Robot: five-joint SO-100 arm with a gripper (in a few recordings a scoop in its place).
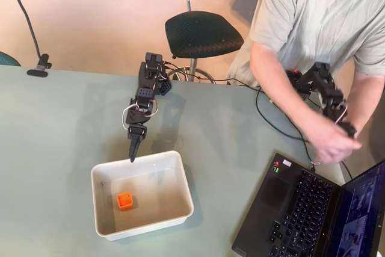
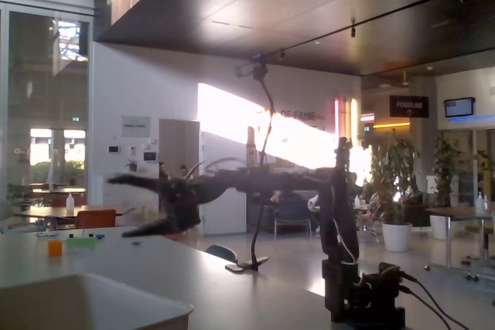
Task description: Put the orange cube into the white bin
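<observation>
The orange cube (image 1: 124, 200) lies inside the white bin (image 1: 183, 185), lower centre of the overhead view. Above its far rim, my gripper (image 2: 131, 206) hangs empty, jaws spread wide. I should lift clear without bumping that rim.

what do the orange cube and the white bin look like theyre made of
The orange cube looks like plastic: an even bright color, matte faces, crisp edges and a recess on top, possibly 3D printed. The white bin also looks like plastic, smooth and slightly glossy, with rounded corners, a rolled rim and soft reflections on its inner walls.
</observation>
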